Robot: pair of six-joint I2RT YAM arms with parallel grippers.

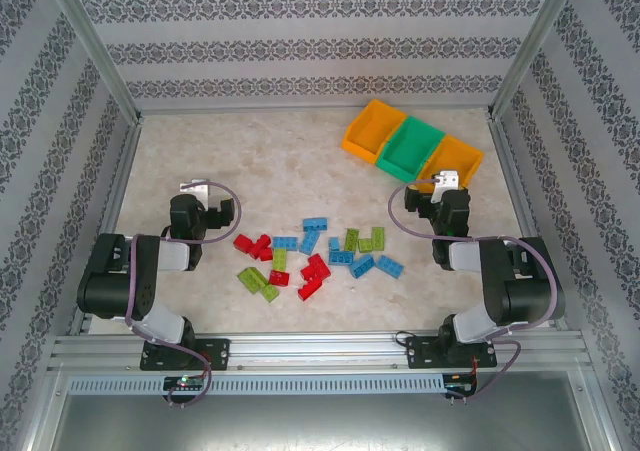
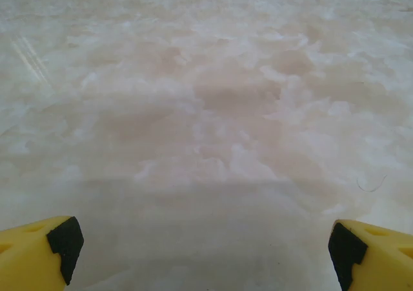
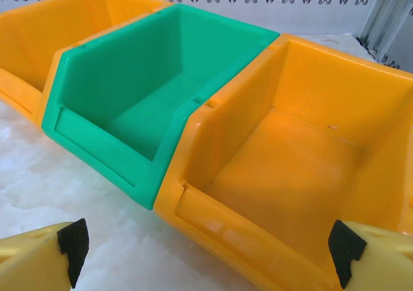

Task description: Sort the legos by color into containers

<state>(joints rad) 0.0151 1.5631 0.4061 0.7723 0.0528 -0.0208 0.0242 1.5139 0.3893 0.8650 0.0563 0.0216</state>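
Spread to the full at the left gripper (image 2: 206,255), black pads (image 2: 64,242) at the two lower corners, bare marbled table (image 2: 206,110) between them and nothing pinched. Likewise at the right gripper (image 3: 206,255): parted wide, empty, pointed at the containers (image 1: 410,149) from just in front. Nearest to it, the near orange bin (image 3: 290,175); touching that on its left, the green bin (image 3: 148,91); beyond again, the far orange bin (image 3: 39,39). All three open-topped and empty, as far as visible.

Further out, in the top view, the legos (image 1: 316,263) scattered loose on the table between the two arms, well apart from the bins. Red bricks (image 1: 245,242) towards the left and middle, light blue bricks (image 1: 363,265) mostly to the right, lime green bricks (image 1: 252,279) mixed through. None in a bin so far. Several touching, perhaps overlapping, near the middle; too small to tell for certain.

Likely light, rigid, hard plastic: no give under the pads and no danger of crushing. Smooth-sided, though, and apt to skid or spin on the slick tabletop if nudged off-centre. Best taken across the two long flat sides, straddling the short width, low on the body rather than up on the studs. Sensible to begin with an outlying brick, clear of neighbours, to avoid dragging a second along. Worth closing squarely and gently, so as not to flick so small a piece away.
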